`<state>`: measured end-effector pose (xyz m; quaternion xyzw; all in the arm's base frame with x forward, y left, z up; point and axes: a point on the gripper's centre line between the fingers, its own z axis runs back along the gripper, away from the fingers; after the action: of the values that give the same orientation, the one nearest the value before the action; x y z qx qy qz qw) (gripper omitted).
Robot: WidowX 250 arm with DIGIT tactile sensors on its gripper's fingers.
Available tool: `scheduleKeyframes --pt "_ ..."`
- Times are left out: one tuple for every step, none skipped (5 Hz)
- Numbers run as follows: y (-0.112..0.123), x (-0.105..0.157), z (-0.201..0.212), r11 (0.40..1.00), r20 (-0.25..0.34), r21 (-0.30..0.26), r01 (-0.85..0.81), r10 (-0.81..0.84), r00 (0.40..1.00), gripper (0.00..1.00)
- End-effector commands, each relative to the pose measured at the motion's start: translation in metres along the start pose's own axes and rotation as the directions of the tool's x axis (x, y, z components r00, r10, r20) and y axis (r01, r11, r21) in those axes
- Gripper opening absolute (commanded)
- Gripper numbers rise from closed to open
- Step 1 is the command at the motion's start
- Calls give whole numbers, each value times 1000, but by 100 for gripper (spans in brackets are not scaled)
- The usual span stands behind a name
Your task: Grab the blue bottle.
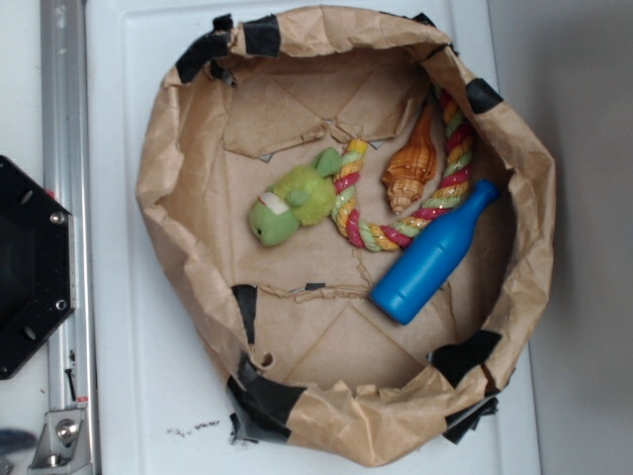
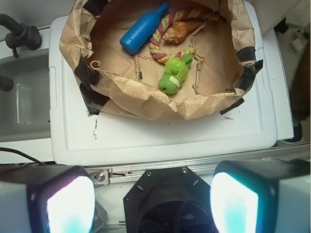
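Worktop (image 1: 138, 396): white moulded plastic, flat, with a shallow raised border near its edges. On it sits a brown paper tub (image 1: 173, 213) (crumpled rolled-down walls, patched with black tape), taking up most of the surface in the exterior view. Small dark specks (image 1: 193, 428) lie on the bare white just outside the tub. A metal rail (image 1: 61, 129) runs just beside one edge, with a black hexagonal plate (image 1: 30, 267) next to it.

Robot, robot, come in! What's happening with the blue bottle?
Gripper open, far from the paper bin. Blue bottle lying inside, untouched. Rope toy touches its neck.
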<state>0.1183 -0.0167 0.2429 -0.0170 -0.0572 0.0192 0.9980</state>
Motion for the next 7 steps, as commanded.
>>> scheduleKeyframes --pt "0 0 0 1000 0 0 0 0 1000 100" --pt "14 45 -47 957 174 156 -245 218 960 100" --pt "26 77 -69 913 157 92 -398 381 911 100" --pt "31 123 -98 786 198 -118 -607 617 761 100" --pt "18 165 -151 693 99 -242 -679 713 694 100" --pt "-4 182 -194 709 43 -219 -670 693 720 100" --pt "-31 192 -221 753 14 -217 -621 639 769 100"
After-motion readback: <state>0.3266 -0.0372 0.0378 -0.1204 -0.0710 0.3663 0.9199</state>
